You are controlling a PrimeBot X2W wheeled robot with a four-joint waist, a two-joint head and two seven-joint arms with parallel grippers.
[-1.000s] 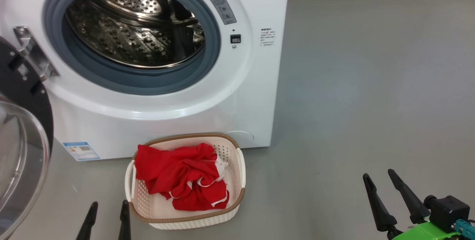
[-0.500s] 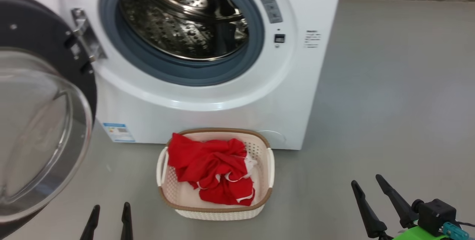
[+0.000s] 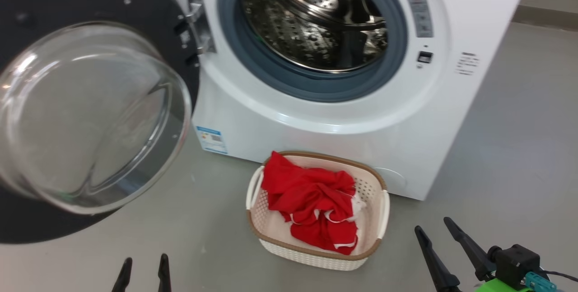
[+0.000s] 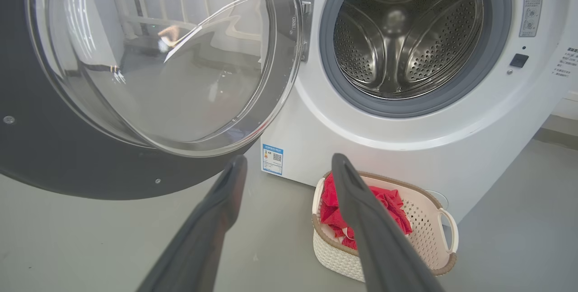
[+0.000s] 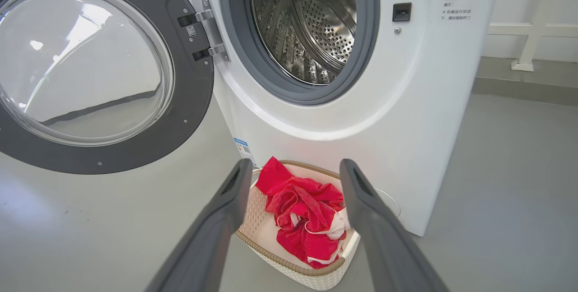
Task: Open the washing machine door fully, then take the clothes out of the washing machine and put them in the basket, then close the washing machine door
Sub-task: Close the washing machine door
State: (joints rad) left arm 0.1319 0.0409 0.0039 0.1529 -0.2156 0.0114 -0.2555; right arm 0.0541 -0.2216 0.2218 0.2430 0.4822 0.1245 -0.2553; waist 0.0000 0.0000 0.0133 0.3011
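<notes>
The white washing machine (image 3: 406, 138) stands with its steel drum (image 3: 316, 25) bare and its mouth uncovered. Its black-rimmed door (image 3: 149, 16) with the bulging glass bowl (image 3: 90, 116) hangs swung wide to the left on its hinge. Red clothes (image 3: 316, 201) lie heaped in the cream basket (image 3: 316, 256) on the floor before the machine. My left gripper (image 3: 143, 266) is open at the bottom edge, left of the basket. My right gripper (image 3: 433, 231) is open at the lower right, apart from the basket. The wrist views show the door (image 4: 45, 156) (image 5: 194, 102), the clothes (image 4: 397, 201) (image 5: 302, 210) and both grippers (image 4: 289, 165) (image 5: 293, 170) holding nothing.
Grey floor (image 3: 519, 156) spreads to the right of the machine. A wall skirting (image 3: 546, 16) runs behind it. A white rail foot (image 5: 524, 64) stands by the wall at the far right in the right wrist view.
The whole head picture has shifted right, so the camera has turned left: more of the door shows. Door, basket and clothes keep their places relative to the machine. Both grippers stay open.
</notes>
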